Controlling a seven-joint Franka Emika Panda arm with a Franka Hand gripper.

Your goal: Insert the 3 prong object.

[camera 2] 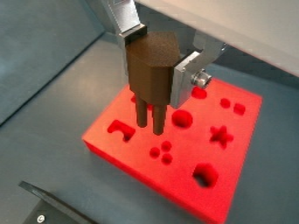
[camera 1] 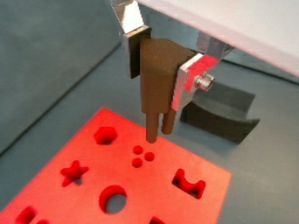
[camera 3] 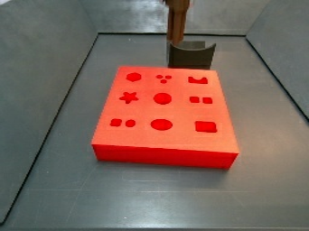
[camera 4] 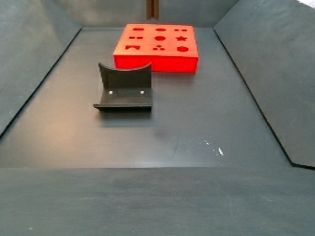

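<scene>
My gripper [camera 1: 163, 61] is shut on the 3 prong object [camera 1: 156, 80], a brown peg that hangs upright with its thin prongs pointing down. It shows in both wrist views, the gripper [camera 2: 158, 61] and the peg [camera 2: 149, 77] alike. The peg hangs above the red block [camera 1: 82, 144], and its prong tips are clear of the surface, close to a cluster of three small round holes [camera 1: 142, 156], also seen in a wrist view [camera 2: 162, 151]. In both side views the peg [camera 3: 178, 18] [camera 4: 153, 7] shows at the upper edge above the block [camera 3: 182, 144] [camera 4: 172, 61].
A dark grey curved holder [camera 3: 190, 54] stands just beyond the red block; it also shows in a side view [camera 4: 123, 88] and a wrist view [camera 1: 222, 112]. The block has several other shaped holes. Dark sloping walls [camera 3: 49, 81] enclose the floor.
</scene>
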